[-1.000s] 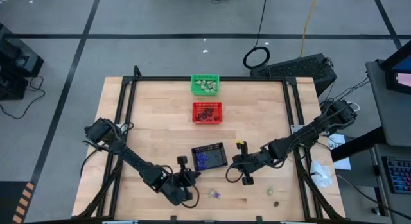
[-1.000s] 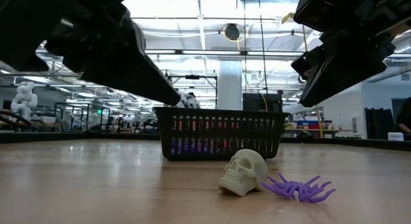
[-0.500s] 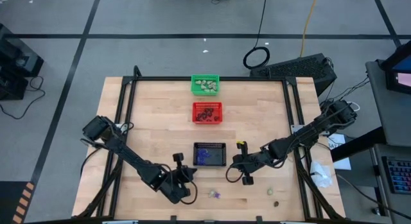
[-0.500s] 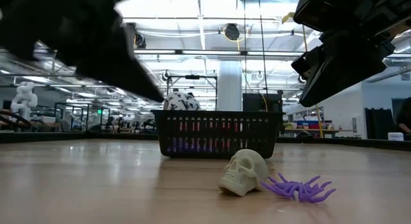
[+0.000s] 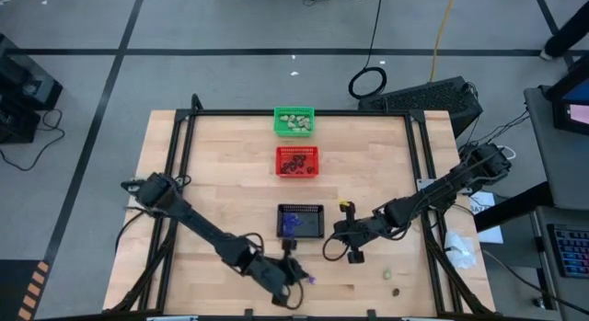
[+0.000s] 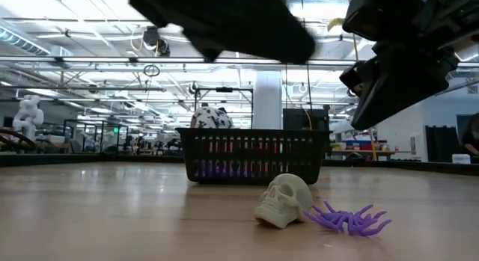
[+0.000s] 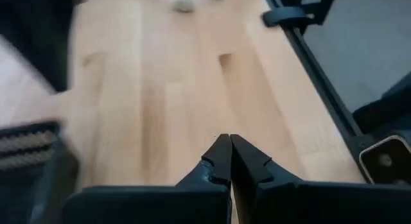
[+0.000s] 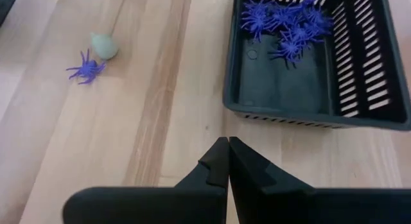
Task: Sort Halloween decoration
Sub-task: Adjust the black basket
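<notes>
Pale wood bench (image 5: 221,174) carries everything. Nearest the front edge, a cream skull (image 6: 284,201) lies touching a purple spider (image 6: 349,218); in the right wrist view the same skull (image 8: 104,45) and spider (image 8: 85,68) sit side by side on bare wood. Toward the right front corner, well apart from them, lie two more trinkets, one cream (image 5: 387,274) and one dark brown (image 5: 396,290).

The left gripper (image 5: 293,286) hangs at the front edge just beside the skull and spider, its jaws pressed together and holding nothing; the left wrist view shows the closed tips (image 7: 229,155) over bare wood. The right gripper (image 5: 333,249) waits a little farther back, just right of the black basket (image 5: 301,223), jaws also closed and empty, as its wrist view shows (image 8: 227,158).

Behind the skull stands the black basket (image 6: 254,155), with purple spiders (image 8: 286,22) gathered at one end. Farther back is the red basket (image 5: 297,161) holding dark pieces, and farthest the green basket (image 5: 294,121) holding cream ones. Beyond the bench, the low view shows a large room with ceiling lights.
</notes>
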`<state>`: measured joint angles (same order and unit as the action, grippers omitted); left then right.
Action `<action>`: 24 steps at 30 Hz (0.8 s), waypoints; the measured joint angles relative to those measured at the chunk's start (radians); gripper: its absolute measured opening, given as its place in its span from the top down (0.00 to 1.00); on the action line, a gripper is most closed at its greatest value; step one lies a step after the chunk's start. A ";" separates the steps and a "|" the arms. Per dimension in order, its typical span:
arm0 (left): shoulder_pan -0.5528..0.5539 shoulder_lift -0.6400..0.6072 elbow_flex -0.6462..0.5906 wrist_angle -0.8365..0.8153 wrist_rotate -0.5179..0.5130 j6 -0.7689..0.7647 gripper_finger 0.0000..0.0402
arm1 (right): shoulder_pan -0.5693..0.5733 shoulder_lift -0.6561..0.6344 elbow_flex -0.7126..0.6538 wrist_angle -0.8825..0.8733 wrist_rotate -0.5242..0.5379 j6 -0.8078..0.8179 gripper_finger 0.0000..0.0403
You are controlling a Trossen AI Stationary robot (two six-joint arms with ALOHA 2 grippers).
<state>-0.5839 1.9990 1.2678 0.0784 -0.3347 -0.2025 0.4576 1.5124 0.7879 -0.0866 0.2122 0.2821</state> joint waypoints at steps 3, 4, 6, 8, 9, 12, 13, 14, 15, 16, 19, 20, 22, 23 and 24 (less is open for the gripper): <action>-0.007 0.059 0.087 -0.063 0.008 0.035 1.00 | 0.000 0.000 0.000 -0.012 -0.002 0.017 1.00; -0.006 0.069 0.109 -0.090 0.014 0.037 1.00 | 0.000 0.000 0.000 -0.017 -0.003 0.018 1.00; 0.000 0.070 0.135 -0.130 0.031 0.036 1.00 | 0.000 0.000 0.000 -0.031 -0.003 0.018 1.00; 0.010 0.073 0.144 -0.130 0.054 0.036 0.99 | 0.000 0.000 0.000 -0.041 -0.003 0.019 1.00; 0.015 0.075 0.144 -0.136 0.063 0.036 0.97 | 0.000 0.000 0.000 -0.050 -0.003 0.018 1.00; 0.024 0.081 0.141 -0.148 0.078 0.034 0.89 | 0.000 0.000 0.000 -0.060 -0.003 0.015 1.00; 0.026 0.080 0.141 -0.144 0.081 0.035 0.86 | 0.000 0.000 0.000 -0.061 -0.003 0.014 1.00; 0.031 0.078 0.141 -0.139 0.093 0.042 0.82 | 0.000 0.000 0.000 -0.060 -0.003 0.013 1.00; 0.036 0.077 0.141 -0.136 0.108 0.054 0.79 | 0.000 0.000 0.000 -0.061 -0.003 0.012 1.00; 0.041 0.077 0.141 -0.136 0.121 0.059 0.75 | 0.000 0.000 0.000 -0.061 -0.003 0.010 1.00; 0.059 0.085 0.140 -0.131 0.154 0.099 0.66 | 0.000 0.000 0.000 -0.061 -0.003 0.003 1.00; 0.065 0.093 0.140 -0.119 0.161 0.109 0.64 | 0.000 0.000 0.000 -0.061 -0.003 -0.003 1.00; 0.077 0.115 0.140 -0.104 0.193 0.122 0.61 | -0.001 0.000 0.000 -0.061 -0.003 -0.006 1.00; 0.084 0.129 0.140 -0.086 0.220 0.122 0.59 | -0.002 0.000 0.000 -0.060 -0.004 -0.006 1.00; 0.089 0.143 0.140 -0.072 0.247 0.115 0.58 | -0.004 0.000 0.000 -0.061 -0.004 -0.006 1.00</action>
<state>-0.4948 2.1416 1.4078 0.0064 -0.0875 -0.0873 0.4535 1.5123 0.7876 -0.1474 0.2085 0.2756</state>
